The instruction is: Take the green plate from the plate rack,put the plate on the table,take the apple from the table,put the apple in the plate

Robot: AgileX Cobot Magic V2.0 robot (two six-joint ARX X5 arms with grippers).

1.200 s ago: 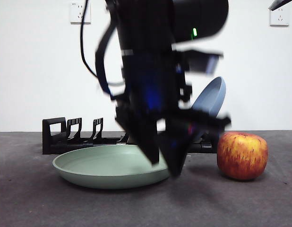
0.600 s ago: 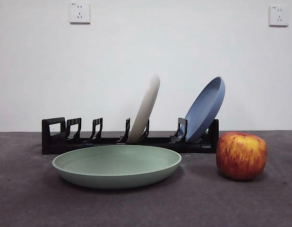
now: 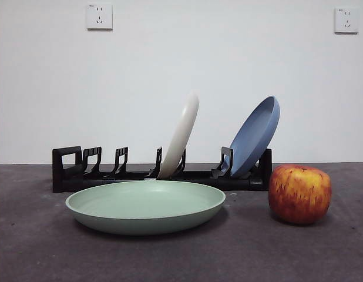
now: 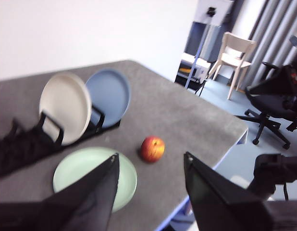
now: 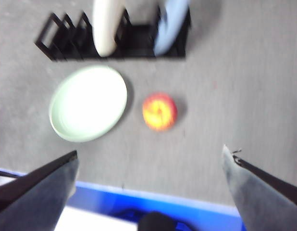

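Note:
The green plate (image 3: 145,205) lies flat on the table (image 3: 40,252) in front of the plate rack (image 3: 93,173). It also shows in the left wrist view (image 4: 88,171) and the right wrist view (image 5: 87,102). The red and yellow apple (image 3: 299,193) stands on the table to the plate's right, apart from it, and shows in both wrist views (image 4: 152,148) (image 5: 159,111). My left gripper (image 4: 151,192) is open, empty and high above the table. My right gripper (image 5: 148,192) is open, empty and high over the table's front edge. Neither gripper shows in the front view.
A cream-white plate (image 3: 180,136) and a blue plate (image 3: 256,135) lean in the rack's slots. The rack's loop handle (image 3: 66,167) is at its left end. In the left wrist view a chair (image 4: 234,50) and an office chair (image 4: 276,103) stand beyond the table's edge.
One second ago a dark arm hung low over the green plate, blocking the rack. It has risen out of the front view. The plate and apple have not moved.

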